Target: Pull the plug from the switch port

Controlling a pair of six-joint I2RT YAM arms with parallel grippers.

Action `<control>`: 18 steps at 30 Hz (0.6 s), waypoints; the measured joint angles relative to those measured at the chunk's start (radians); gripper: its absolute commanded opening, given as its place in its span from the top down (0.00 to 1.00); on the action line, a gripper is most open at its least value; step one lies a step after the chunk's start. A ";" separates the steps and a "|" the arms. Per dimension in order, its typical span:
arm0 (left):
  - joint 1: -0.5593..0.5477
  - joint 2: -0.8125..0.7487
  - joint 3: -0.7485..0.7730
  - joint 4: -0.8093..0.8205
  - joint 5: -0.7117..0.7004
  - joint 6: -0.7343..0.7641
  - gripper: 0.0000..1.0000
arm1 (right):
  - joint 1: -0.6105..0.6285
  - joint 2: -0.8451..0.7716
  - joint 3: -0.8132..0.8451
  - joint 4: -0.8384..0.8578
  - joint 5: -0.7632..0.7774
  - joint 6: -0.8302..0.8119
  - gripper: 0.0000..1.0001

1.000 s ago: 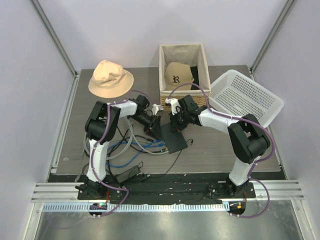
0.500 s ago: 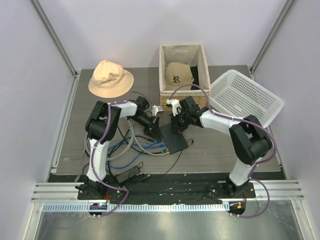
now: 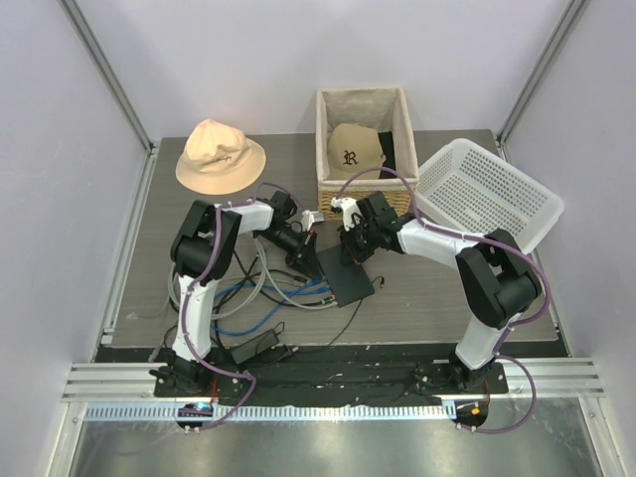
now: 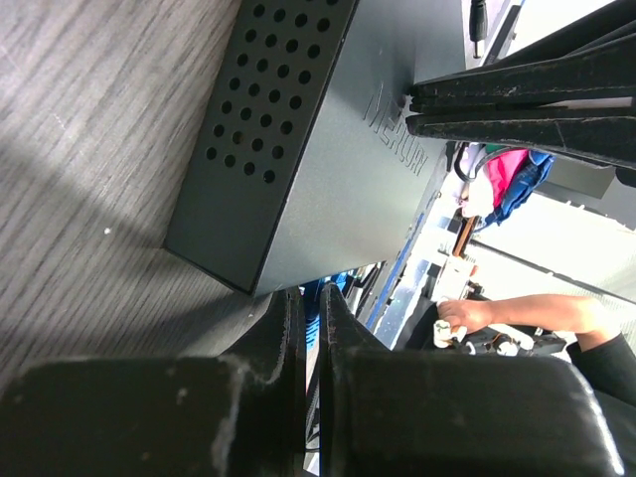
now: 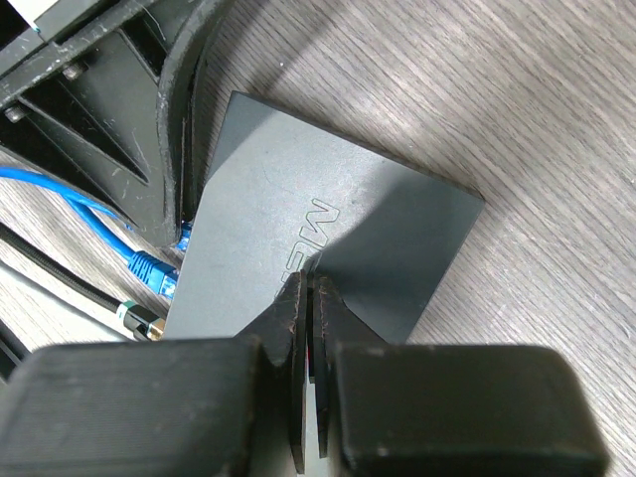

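The switch (image 3: pixel 346 280) is a flat dark-grey box lying on the table between my arms; it also shows in the left wrist view (image 4: pixel 318 159) and the right wrist view (image 5: pixel 318 238). My left gripper (image 3: pixel 306 256) is at the switch's left edge, its jaws nearly closed on a blue plug (image 5: pixel 186 237); blue shows between the fingers in the left wrist view (image 4: pixel 310 298). My right gripper (image 3: pixel 350 250) is shut, and its tips (image 5: pixel 310 283) press on the switch's top by the logo. A second blue plug (image 5: pixel 151 273) is plugged into the edge.
Blue and grey cables (image 3: pixel 283 290) tangle left of the switch, with a black power adapter (image 3: pixel 256 348) near the front edge. A tan bucket hat (image 3: pixel 221 151) lies at back left, a wicker basket (image 3: pixel 323 139) holds a cap, and a white plastic basket (image 3: pixel 487 189) stands at right.
The right gripper has shifted very slightly on the switch. The left gripper and the switch have barely moved.
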 measured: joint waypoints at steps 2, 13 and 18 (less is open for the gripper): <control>0.000 0.000 0.000 -0.001 -0.001 0.004 1.00 | 0.000 0.000 0.000 0.000 0.000 0.000 0.98; 0.001 0.061 0.087 -0.105 0.017 0.029 1.00 | 0.000 0.000 0.000 0.000 0.000 0.000 0.98; 0.007 0.050 0.037 -0.074 0.050 0.057 1.00 | 0.000 0.000 -0.002 0.003 -0.002 0.000 0.98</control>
